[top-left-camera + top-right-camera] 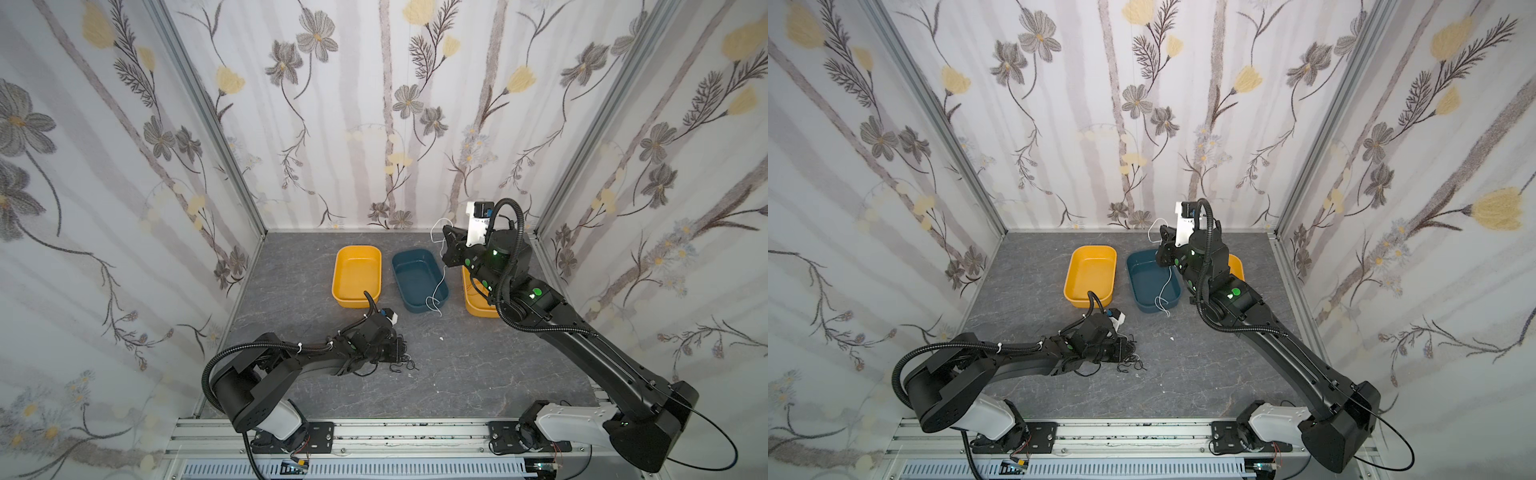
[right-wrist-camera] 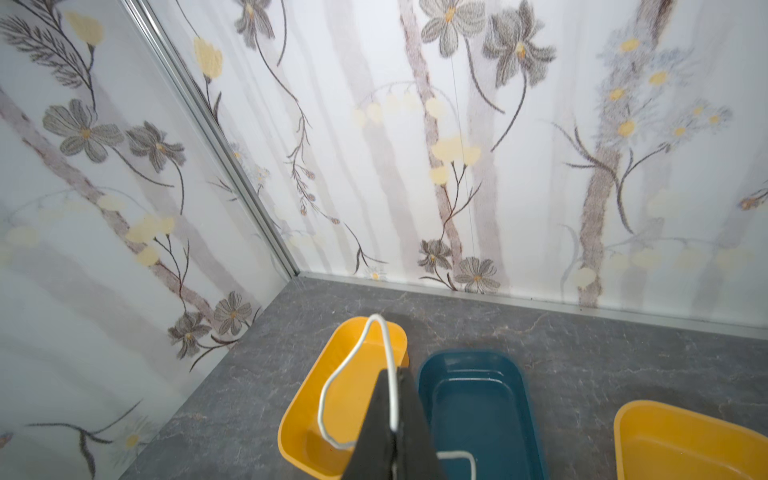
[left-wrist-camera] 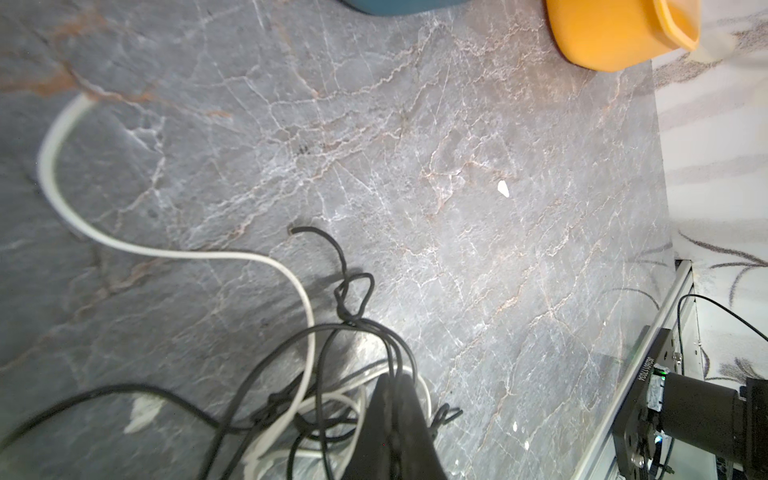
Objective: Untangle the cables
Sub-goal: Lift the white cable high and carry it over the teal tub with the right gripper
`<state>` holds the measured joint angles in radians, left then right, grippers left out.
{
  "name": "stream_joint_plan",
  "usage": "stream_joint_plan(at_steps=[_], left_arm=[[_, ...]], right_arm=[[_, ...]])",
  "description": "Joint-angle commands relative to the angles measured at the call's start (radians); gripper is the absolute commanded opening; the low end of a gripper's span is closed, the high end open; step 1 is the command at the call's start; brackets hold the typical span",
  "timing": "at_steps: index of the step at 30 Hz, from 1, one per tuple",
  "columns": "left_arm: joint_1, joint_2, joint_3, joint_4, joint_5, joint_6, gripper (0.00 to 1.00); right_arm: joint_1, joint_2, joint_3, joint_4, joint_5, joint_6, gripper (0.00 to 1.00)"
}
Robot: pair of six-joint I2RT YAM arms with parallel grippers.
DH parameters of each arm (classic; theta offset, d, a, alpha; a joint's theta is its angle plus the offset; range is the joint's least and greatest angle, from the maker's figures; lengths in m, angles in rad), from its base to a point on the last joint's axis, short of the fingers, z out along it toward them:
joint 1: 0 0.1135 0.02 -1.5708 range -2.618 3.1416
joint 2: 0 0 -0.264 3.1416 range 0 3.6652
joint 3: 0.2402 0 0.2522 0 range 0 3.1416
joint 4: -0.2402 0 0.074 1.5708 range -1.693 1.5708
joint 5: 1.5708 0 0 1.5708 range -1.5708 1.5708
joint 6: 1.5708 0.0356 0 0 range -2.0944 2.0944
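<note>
Right wrist view: the right gripper [image 2: 393,376] is clamped together on a white cable [image 2: 328,386], which loops beyond its tips. In both top views this cable hangs right of centre over the blue tray [image 1: 415,308]. Lower centre-left, the left gripper [image 3: 393,379] is pinched together on tangled black cables [image 3: 354,320], with a white strand [image 3: 166,251] among them, on the table [image 1: 478,374].

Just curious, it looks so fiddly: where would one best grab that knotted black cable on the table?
Probably the black cable by its hooked free end, coming straight down from above. That end lies flat on the table, apart from the white cable and beyond the knot, so a pinch there should catch one strand only.
</note>
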<state>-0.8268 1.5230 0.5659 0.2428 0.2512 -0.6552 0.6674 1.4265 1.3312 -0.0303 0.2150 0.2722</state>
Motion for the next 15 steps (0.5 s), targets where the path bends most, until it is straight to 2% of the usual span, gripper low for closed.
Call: stream_joint_plan(at_steps=[1, 7, 15], left_arm=[[0.002, -0.006, -0.003, 0.024, -0.002, -0.009, 0.06], [0.001, -0.009, 0.001, 0.019, -0.006, -0.009, 0.06], [0.002, -0.015, -0.004, 0.016, -0.015, -0.014, 0.06]], right_arm=[[-0.022, 0.029, 0.073, -0.008, -0.016, -0.044, 0.0], [-0.089, 0.099, 0.191, -0.006, -0.101, -0.041, 0.0], [-0.125, 0.226, 0.185, 0.06, -0.183, -0.045, 0.0]])
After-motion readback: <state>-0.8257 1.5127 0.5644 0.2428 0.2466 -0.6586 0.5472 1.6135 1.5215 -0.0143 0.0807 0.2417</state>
